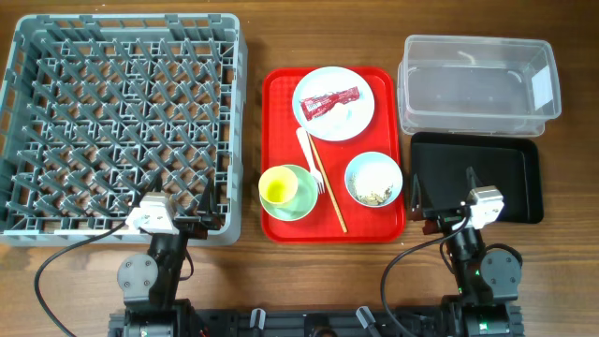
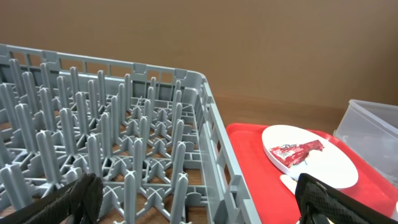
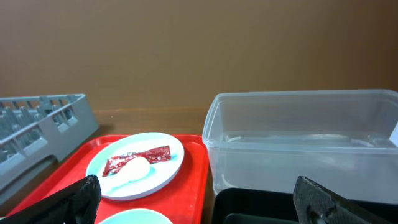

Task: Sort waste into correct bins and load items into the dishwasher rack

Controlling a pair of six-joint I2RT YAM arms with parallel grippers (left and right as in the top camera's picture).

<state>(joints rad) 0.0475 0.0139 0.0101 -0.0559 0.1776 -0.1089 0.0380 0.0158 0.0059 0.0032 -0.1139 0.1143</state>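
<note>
At the table [image 1: 281, 37] edge, left gripper [image 2: 202, 202] and right gripper [image 3: 196, 202] gape empty; sorting looks unstarted, red wrapper [image 1: 329, 101] likely wants pinching first.

Right in front of me, the red serving tray [image 1: 277, 122] lies flat around the middle of my wooden table [image 1: 562, 281], long sides running toward the far edge. Past that edge, a plain brown wall [image 2: 261, 43].

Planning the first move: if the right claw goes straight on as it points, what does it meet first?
Probably the brown wall beyond the tub, with the right claw passing well above the black tray and over the tub; its height is hard to judge.
</note>
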